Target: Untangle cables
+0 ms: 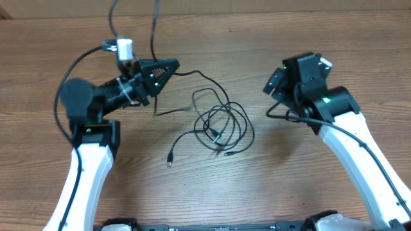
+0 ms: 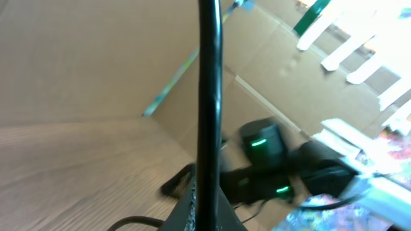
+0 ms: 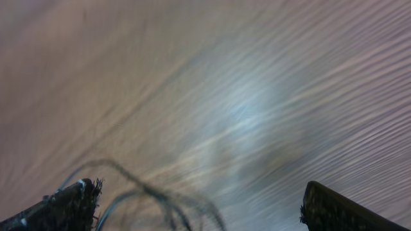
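Note:
The cables [image 1: 221,125] lie as a loose tangle of thin black loops at the table's middle, with one plug end [image 1: 170,160] trailing to the front left. My left gripper [image 1: 170,69] is behind and left of the tangle. It is shut on one cable strand that runs from its tip toward the loops. In the left wrist view that strand [image 2: 209,96] stands taut, straight up from the closed jaws [image 2: 205,215]. My right gripper [image 1: 275,82] hovers to the right of the tangle. Its fingers [image 3: 199,208] are wide apart and empty, with blurred cable loops [image 3: 154,192] low between them.
The table is wood-grained [image 1: 212,192]. Thicker black robot cables [image 1: 154,25] rise at the back left. A cardboard wall [image 2: 96,58] stands behind the table. The right arm [image 2: 270,141] with green lights shows in the left wrist view.

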Robot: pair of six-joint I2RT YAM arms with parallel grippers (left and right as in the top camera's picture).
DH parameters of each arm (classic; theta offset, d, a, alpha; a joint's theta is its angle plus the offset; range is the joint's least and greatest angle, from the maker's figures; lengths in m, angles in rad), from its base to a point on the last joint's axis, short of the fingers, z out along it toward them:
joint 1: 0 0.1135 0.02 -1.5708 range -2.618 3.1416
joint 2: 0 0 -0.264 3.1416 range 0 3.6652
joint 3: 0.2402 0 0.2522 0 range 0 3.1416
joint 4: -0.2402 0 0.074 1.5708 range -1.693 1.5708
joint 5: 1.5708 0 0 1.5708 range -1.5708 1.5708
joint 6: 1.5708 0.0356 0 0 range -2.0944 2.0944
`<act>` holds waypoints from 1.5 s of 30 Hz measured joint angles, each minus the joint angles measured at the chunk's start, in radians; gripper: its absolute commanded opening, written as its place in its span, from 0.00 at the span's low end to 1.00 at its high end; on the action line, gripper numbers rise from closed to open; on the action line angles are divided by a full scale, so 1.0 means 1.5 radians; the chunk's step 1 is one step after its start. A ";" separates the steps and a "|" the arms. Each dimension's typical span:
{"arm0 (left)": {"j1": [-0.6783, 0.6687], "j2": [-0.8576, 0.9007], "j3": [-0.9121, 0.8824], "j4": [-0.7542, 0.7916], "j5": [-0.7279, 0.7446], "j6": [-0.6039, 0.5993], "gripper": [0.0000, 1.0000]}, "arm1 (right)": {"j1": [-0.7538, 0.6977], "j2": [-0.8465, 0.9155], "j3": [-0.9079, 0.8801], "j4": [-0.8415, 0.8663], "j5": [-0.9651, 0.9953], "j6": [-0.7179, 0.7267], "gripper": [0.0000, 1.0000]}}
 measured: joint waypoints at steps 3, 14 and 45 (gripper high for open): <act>-0.001 -0.044 0.000 0.000 -0.020 -0.023 0.04 | 0.000 0.038 0.000 0.001 -0.081 -0.016 1.00; 0.036 -0.104 0.004 -0.346 -0.141 0.094 0.04 | 0.002 0.141 -0.016 0.001 -0.322 -0.120 1.00; 0.345 -0.100 0.153 -0.983 -0.617 0.380 0.04 | 0.002 0.174 -0.066 0.025 -0.348 -0.139 1.00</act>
